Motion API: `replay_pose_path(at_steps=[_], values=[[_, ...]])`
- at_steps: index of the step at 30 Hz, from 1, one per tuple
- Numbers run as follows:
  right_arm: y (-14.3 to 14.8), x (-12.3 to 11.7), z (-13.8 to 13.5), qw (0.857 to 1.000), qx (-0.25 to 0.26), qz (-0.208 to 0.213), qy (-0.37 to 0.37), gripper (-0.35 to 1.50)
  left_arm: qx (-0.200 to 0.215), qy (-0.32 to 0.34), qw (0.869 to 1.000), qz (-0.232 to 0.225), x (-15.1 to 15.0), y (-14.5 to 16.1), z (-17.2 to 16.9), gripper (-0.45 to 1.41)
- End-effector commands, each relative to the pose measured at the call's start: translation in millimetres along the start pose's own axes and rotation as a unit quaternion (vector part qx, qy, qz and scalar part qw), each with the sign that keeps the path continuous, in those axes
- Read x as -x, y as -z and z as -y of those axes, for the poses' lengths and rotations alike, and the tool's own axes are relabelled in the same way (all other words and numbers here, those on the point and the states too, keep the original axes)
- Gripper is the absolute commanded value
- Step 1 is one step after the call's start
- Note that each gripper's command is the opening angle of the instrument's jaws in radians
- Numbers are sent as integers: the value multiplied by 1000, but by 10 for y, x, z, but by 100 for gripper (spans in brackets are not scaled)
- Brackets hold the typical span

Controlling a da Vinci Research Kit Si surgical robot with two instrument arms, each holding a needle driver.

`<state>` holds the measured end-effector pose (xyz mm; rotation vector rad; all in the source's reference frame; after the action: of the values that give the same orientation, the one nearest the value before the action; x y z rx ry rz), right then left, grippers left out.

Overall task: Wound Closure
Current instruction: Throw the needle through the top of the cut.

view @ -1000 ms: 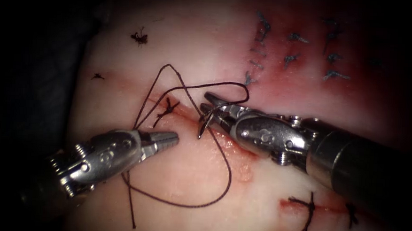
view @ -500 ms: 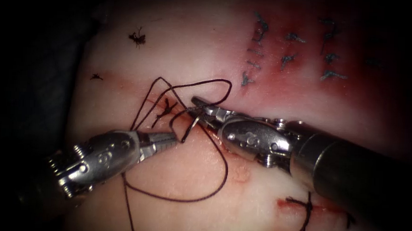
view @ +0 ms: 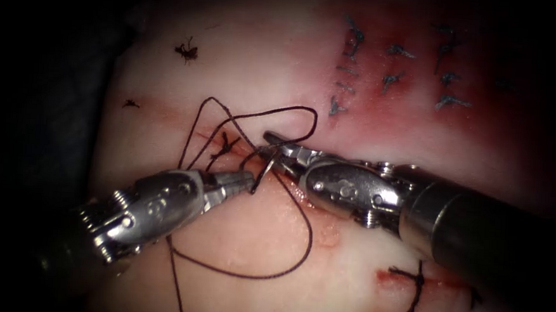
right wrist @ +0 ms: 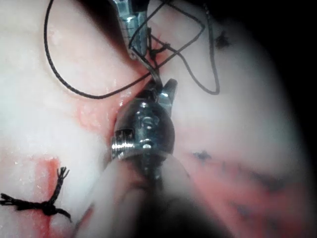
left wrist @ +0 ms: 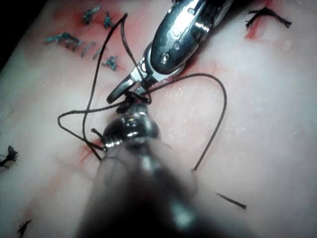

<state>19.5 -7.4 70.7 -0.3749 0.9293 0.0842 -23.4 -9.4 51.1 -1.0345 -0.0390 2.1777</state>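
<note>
Left hand (view: 246,182) pressed together at needle (view: 263,173) tip, over the cut (view: 301,195) in the tissue (view: 264,60). Needle clear of tissue, pinched near its upper end by right hand (view: 271,148). Thread (view: 285,264) looped around both.

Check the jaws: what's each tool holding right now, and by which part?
Right tool holds the needle near its upper end, clear of the tissue. Left tool is at the needle's lower tip; a grip cannot be told.

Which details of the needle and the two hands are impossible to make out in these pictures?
- Needle, endoscope view: its tip, hidden at the left hand.
- Left hand, left wrist view: its grip, blocked by its own wrist.
- Right hand, right wrist view: where it holds the needle, too small.
- Thread: its end, among crossing loops.
</note>
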Motion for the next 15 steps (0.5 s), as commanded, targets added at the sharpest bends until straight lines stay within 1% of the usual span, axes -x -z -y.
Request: replay_pose_path(at_steps=[1,5,7,10,15], values=[[-8,0,-3,1000,0,-2,0,-35,0,0,1000,-2,-3,-11,1,-35],[-8,1,-8,1000,1,-2,-11,-35,-1,-4,1000,-5,3,-22,-2,-35],[-8,1,-10,1000,0,-3,-15,-35,2,-10,1000,5,11,-29,-4,-35],[-8,1,-13,1000,1,-3,-22,-35,9,-20,1000,20,29,-37,-7,-35],[-8,-1,-24,999,3,-13,-40,-35,19,-16,999,39,62,-46,-10,-35]])
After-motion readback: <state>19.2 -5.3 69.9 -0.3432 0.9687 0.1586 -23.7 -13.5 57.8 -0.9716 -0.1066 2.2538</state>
